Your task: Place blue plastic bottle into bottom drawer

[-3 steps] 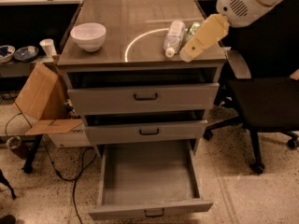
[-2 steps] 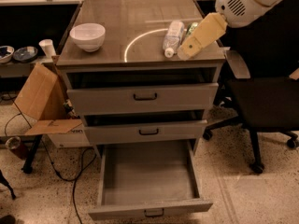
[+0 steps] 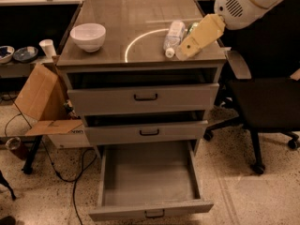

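Bottle: blue plastic bottle (image 3: pixel 173 35) lies on the tabletop (image 3: pixel 117 18), not lifted yet.
Pincer: pincer (image 3: pixel 183 53) just beside it at 4 o'clock; grip can't be told.
Drawer: bottom drawer (image 3: pixel 147 172) at 6 o'clock, open, nothing inside.
Left: grasp, carry, release.

— Where's your blue plastic bottle (image 3: pixel 173 35)?
— On the cabinet top (image 3: pixel 136 15), right of the bowl (image 3: pixel 87 36); your gripper (image 3: pixel 182 51) sits just right of it. The bottom drawer (image 3: pixel 149 178) juts out below, in front.

Pale, perhaps bluish, white-capped bottle (image 3: pixel 174 34), cream hand (image 3: pixel 183 51) beside it, grey bottom drawer (image 3: pixel 149 178), white bowl (image 3: pixel 87 35)
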You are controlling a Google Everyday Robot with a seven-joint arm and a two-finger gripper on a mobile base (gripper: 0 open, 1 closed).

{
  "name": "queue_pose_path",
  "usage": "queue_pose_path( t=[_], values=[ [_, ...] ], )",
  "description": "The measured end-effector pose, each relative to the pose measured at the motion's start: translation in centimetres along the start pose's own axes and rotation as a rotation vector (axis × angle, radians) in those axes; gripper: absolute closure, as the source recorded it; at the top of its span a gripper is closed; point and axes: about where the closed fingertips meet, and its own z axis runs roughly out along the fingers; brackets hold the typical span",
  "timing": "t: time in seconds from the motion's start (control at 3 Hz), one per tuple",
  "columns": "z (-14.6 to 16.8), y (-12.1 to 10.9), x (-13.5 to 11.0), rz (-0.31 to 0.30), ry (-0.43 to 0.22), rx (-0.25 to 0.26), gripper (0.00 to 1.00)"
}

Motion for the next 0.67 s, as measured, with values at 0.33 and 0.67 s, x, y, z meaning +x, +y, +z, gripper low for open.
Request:
queue_pose_path(
  t=[0.33,0.67],
  values=[
    [2.7,0.2,-1.6,0.046,0.062,-0.036,0.0],
    [8.3,1.4,-6.0,0.109,0.133,-0.085,0.0]
  ],
)
